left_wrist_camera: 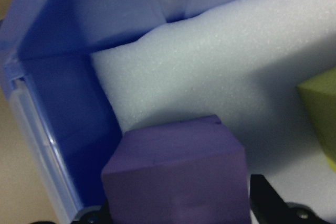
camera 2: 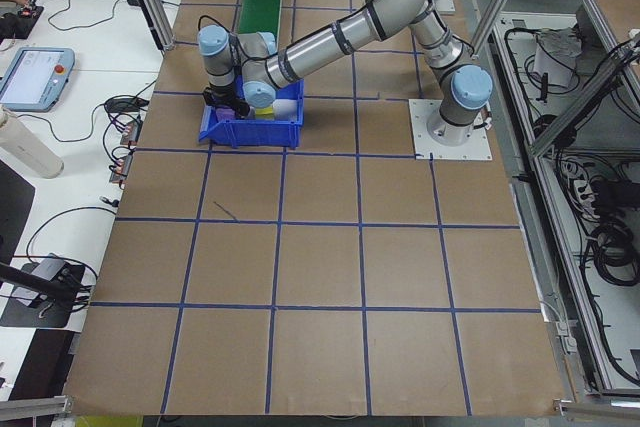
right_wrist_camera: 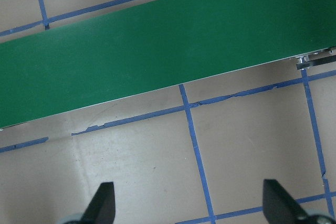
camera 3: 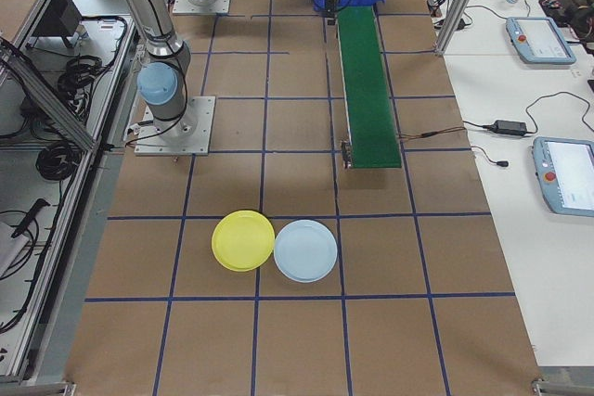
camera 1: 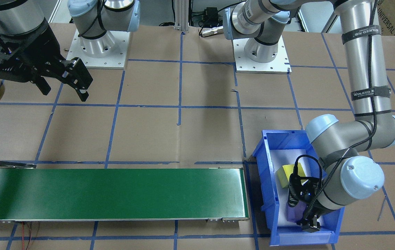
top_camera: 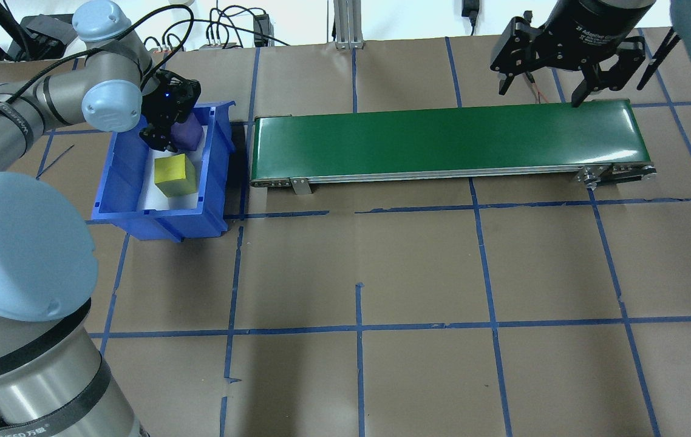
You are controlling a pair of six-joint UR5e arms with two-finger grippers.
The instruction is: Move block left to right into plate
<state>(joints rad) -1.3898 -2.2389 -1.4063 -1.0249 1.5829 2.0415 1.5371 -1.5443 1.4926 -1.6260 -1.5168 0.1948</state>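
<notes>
The left hand (top_camera: 163, 130) is down inside the blue bin (top_camera: 113, 179), at the bin's far end as seen from behind the robot. The purple block (left_wrist_camera: 176, 174) sits directly between its fingers: the wrist camera shows the block filling the gap, with dark finger parts at both lower sides. Whether the pads already press on it I cannot tell; the hand looks spread around it rather than clamped.

The block rests on white foam (left_wrist_camera: 220, 77), close to the bin's corner wall (left_wrist_camera: 58, 108), so there is little room on that side. A straight lift looks like the safe way out.

The yellow-green block (top_camera: 175, 175) lies just beside it, nearer the robot and apart from the fingers.

Just past the bin's belt-side wall starts the green conveyor belt (top_camera: 442, 136), its long axis running across the surface toward the robot's right. Its top is bare, and it looks like the natural route for the block.

At the belt's far end the right hand (top_camera: 555, 79) hangs above the surface (top_camera: 418, 267), released and holding nothing.

Farthest off, the yellow plate (camera 3: 243, 240) lies beyond the belt's end, touching or overlapping a pale blue plate (camera 3: 305, 250); the right arm is the nearer one to it.
</notes>
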